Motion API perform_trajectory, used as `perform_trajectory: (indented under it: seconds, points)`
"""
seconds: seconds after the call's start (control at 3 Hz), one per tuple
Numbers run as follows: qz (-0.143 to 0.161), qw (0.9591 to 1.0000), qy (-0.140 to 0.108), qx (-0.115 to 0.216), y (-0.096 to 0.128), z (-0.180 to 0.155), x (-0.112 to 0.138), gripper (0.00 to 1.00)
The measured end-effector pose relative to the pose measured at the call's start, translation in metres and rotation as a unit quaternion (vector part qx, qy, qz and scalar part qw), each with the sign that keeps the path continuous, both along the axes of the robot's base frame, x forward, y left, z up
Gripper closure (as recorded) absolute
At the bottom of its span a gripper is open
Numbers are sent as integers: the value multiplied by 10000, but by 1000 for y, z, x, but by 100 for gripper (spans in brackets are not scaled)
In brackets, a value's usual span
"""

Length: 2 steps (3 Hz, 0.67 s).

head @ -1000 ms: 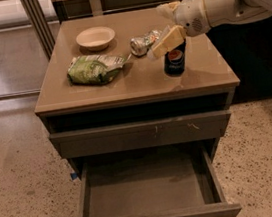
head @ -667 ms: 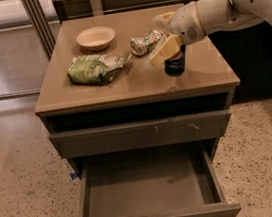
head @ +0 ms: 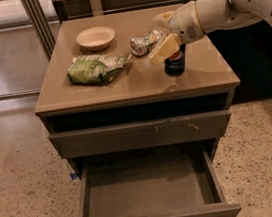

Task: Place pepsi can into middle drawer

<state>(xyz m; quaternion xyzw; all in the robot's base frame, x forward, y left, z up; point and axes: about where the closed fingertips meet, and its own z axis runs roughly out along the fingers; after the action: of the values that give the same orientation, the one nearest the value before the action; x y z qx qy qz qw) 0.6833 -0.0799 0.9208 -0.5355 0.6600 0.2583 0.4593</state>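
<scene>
The pepsi can (head: pixel 175 64) stands upright on the cabinet top (head: pixel 137 82), near its right front. My gripper (head: pixel 165 34) comes in from the right on a white arm. It hovers just above and to the left of the can's top. Its yellowish fingers (head: pixel 164 50) are spread apart and hold nothing. The lower finger partly covers the can's upper left. A drawer (head: pixel 148 192) is pulled out at the bottom of the cabinet, with a bare grey floor. The drawer front with small pale marks (head: pixel 139 132) above it is shut.
A crushed silver-and-green can (head: pixel 144 42) lies on its side just left of the gripper. A green bag (head: pixel 95 68) lies at the left middle of the top. A beige bowl (head: pixel 95 37) sits behind it. Speckled floor surrounds the cabinet.
The gripper has shifted slightly left and down, closer to the pepsi can's top. The can and the other items have not moved.
</scene>
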Motion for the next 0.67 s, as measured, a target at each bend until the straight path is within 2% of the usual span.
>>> perform_trajectory:
  seconds: [0.33,0.67]
  points:
    - [-261,9995,-78,-160,-25,0,21,0]
    - [-632,9971,-293,-292,-58,10,46,0]
